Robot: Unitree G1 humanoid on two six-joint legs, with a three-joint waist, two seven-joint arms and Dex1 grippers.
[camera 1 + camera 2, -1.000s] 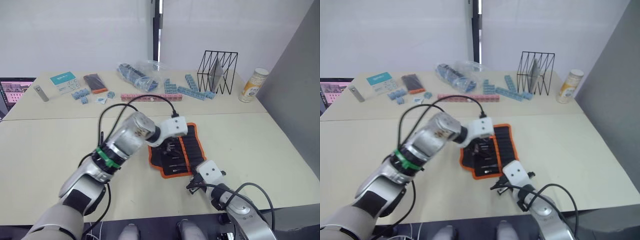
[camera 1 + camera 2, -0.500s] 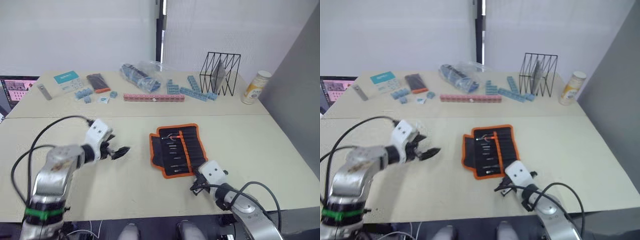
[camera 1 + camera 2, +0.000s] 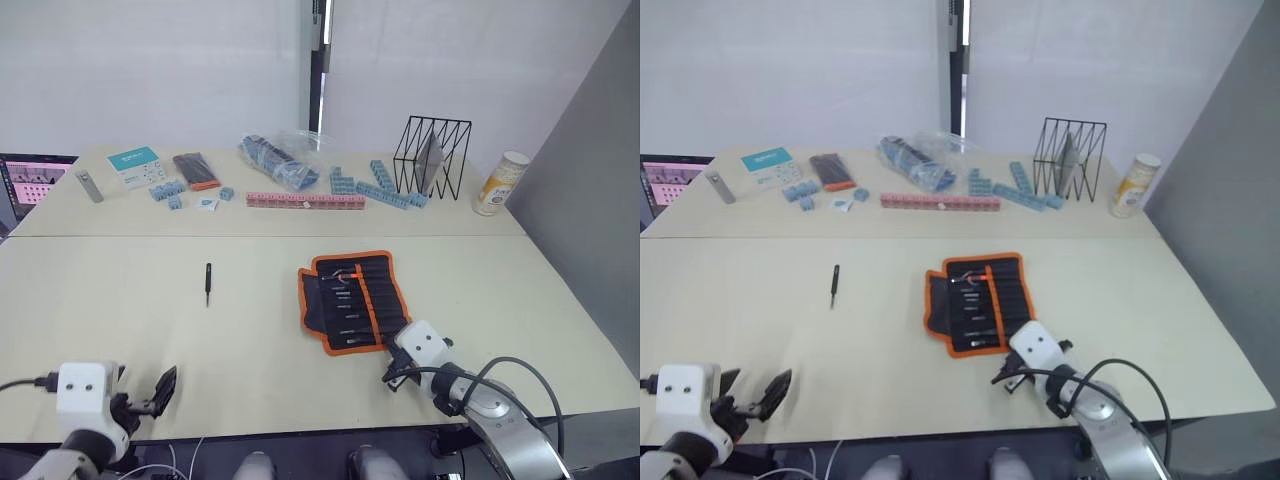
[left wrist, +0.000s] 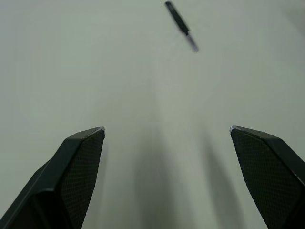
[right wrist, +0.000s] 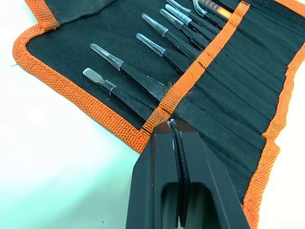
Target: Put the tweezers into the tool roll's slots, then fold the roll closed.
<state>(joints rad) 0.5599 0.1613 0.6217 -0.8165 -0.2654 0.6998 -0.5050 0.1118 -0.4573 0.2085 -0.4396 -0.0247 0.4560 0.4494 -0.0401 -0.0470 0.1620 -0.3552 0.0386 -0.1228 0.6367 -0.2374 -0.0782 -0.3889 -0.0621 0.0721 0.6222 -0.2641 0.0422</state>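
while the tool roll (image 3: 352, 302) lies open at the table's (image 3: 500, 290) centre with several tweezers (image 5: 125, 70) already slotted, one loose tweezer (image 3: 208, 283) lies well apart at its 9 o'clock. the left hand (image 4: 167, 176) is wide open and empty; the right hand (image 5: 171, 131), closed on nothing, touches the roll's orange strip (image 5: 190, 71) at 6 o'clock. advice: grasp the loose tweezer mid-shaft, then enter a slot handle-first.

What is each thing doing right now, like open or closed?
tool roll: unrolled, lying open on the table.
tweezers in the roll: tucked in slots.
loose tweezer: lying alone on the table.
left gripper: open, holding nothing.
right gripper: shut, at the roll's near edge.
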